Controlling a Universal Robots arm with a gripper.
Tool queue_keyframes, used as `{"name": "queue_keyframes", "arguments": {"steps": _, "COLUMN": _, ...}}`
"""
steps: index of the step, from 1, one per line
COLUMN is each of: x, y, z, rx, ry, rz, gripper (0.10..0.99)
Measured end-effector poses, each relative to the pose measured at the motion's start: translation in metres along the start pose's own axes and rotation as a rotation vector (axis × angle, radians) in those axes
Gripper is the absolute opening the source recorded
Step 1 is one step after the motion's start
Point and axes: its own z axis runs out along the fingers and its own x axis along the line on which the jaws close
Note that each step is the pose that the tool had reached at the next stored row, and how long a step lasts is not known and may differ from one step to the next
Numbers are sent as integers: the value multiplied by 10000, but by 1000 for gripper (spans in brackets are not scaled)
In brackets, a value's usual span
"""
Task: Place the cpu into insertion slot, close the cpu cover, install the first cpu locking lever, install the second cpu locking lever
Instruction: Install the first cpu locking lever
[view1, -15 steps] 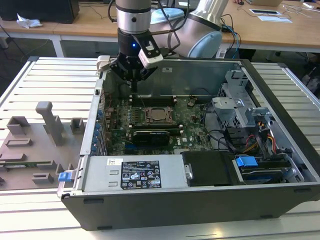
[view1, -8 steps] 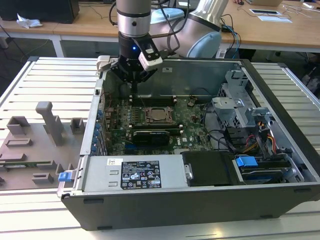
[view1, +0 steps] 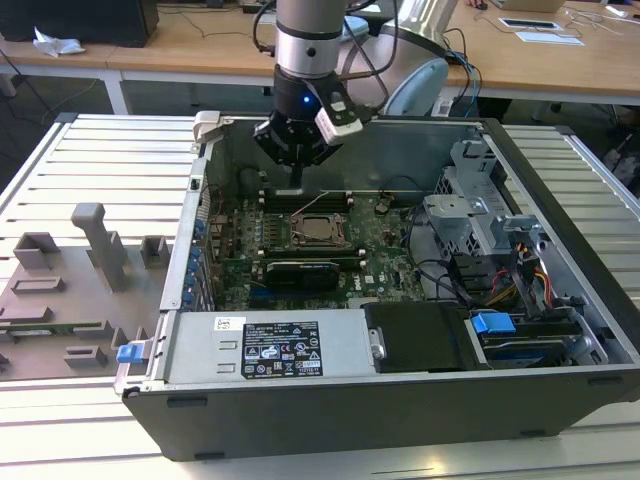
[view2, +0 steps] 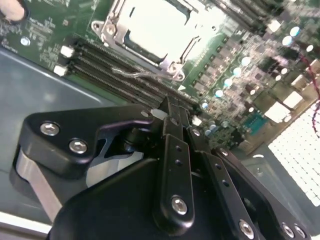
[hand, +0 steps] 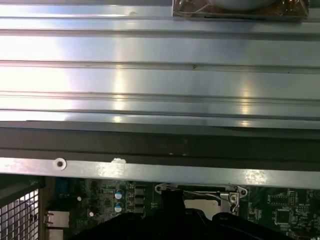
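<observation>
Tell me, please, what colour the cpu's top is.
Pale silver-grey cpu, best in the second wrist view.

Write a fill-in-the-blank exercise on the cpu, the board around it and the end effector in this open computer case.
1. The cpu lies in the insertion slot, its pale top showing through the window of the cpu ___.
2. The circuit board around the slot is ___.
3. The end effector, its fingers shut, holds ___.

Missing words: cover; green; nothing.
</observation>
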Motion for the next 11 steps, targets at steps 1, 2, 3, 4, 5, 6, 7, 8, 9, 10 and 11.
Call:
{"name": "queue_keyframes", "arguments": {"steps": 1, "x": 0, "y": -25, "z": 3, "rx": -220, "ry": -7, "rz": -9, "gripper": 106}}
{"name": "queue_keyframes", "arguments": {"steps": 2, "x": 0, "y": -49, "z": 4, "rx": -388, "ry": -12, "rz": -17, "gripper": 106}}
{"name": "queue_keyframes", "arguments": {"steps": 3, "x": 2, "y": -79, "z": 6, "rx": -527, "ry": -16, "rz": -21, "gripper": 106}}
{"name": "queue_keyframes", "arguments": {"steps": 4, "x": 2, "y": -109, "z": 11, "rx": -615, "ry": -19, "rz": -26, "gripper": 106}}
{"name": "queue_keyframes", "arguments": {"steps": 5, "x": 3, "y": -149, "z": 18, "rx": -705, "ry": -23, "rz": -30, "gripper": 106}}
{"name": "queue_keyframes", "arguments": {"steps": 6, "x": 4, "y": -183, "z": 27, "rx": -753, "ry": -23, "rz": -31, "gripper": 106}}
{"name": "queue_keyframes", "arguments": {"steps": 7, "x": 5, "y": -208, "z": 38, "rx": -786, "ry": -24, "rz": -33, "gripper": 106}}
{"name": "queue_keyframes", "arguments": {"steps": 8, "x": 4, "y": -223, "z": 49, "rx": -804, "ry": -24, "rz": -34, "gripper": 106}}
{"name": "queue_keyframes", "arguments": {"steps": 9, "x": 3, "y": -227, "z": 73, "rx": -813, "ry": -26, "rz": -35, "gripper": 106}}
{"name": "queue_keyframes", "arguments": {"steps": 10, "x": 3, "y": -228, "z": 89, "rx": -811, "ry": -24, "rz": -34, "gripper": 106}}
{"name": "queue_keyframes", "arguments": {"steps": 11, "x": 2, "y": -228, "z": 114, "rx": -810, "ry": -22, "rz": -33, "gripper": 106}}
